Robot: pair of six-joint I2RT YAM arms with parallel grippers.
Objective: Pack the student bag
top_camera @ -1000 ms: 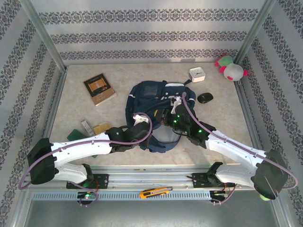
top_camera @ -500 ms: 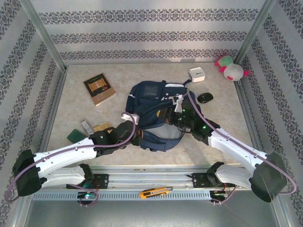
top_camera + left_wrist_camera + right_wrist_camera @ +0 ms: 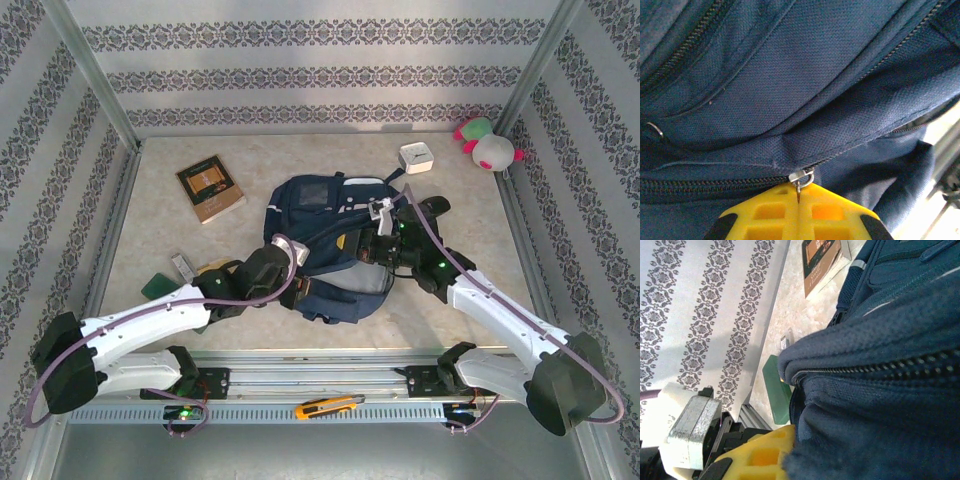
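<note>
Left wrist view: with left gripper [image 3: 797, 202] pinched shut on zipper pull [image 3: 800, 180] and right gripper [image 3: 362, 248] clamped on student bag [image 3: 805, 75], draw pull straight, cloth held taut.

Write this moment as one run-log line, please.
left gripper: shut on zipper pull | right gripper: shut on student bag fabric

A brown book [image 3: 210, 188] lies flat on the marbled table [image 3: 260, 155], far left. A white box [image 3: 416, 158] sits far right, near a pink, white and green plush toy [image 3: 488, 147]. A yellow utility knife [image 3: 328, 407] lies at the front edge
</note>
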